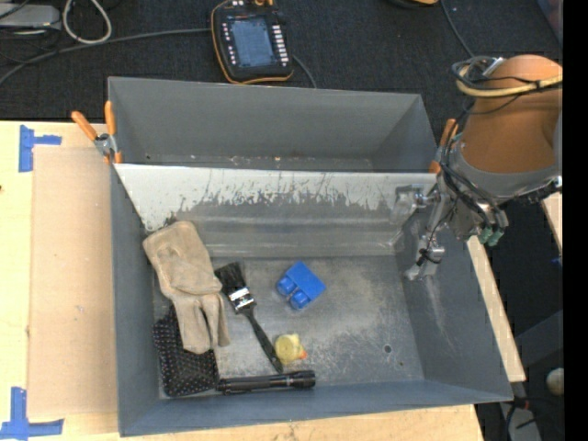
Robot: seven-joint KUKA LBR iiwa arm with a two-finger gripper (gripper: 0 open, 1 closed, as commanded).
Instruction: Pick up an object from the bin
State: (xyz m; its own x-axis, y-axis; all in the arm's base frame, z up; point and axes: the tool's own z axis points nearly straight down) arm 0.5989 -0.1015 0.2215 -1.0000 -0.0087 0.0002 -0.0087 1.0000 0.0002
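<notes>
My gripper (424, 259) hangs at the right side of the bin, close to the right wall and just above the floor, with nothing seen in it. The nearest loose thing is a blue toy brick (299, 287) lying on the bin floor well to its left. Further down lies a small yellow lump (288, 347), at the end of a thin black brush (243, 303) that runs diagonally.
A beige work glove (186, 281) lies at the left of the bin, partly over a black mesh holder (186, 366), and a black flashlight lies along the front wall. The arm's orange cover stands above the right rim.
</notes>
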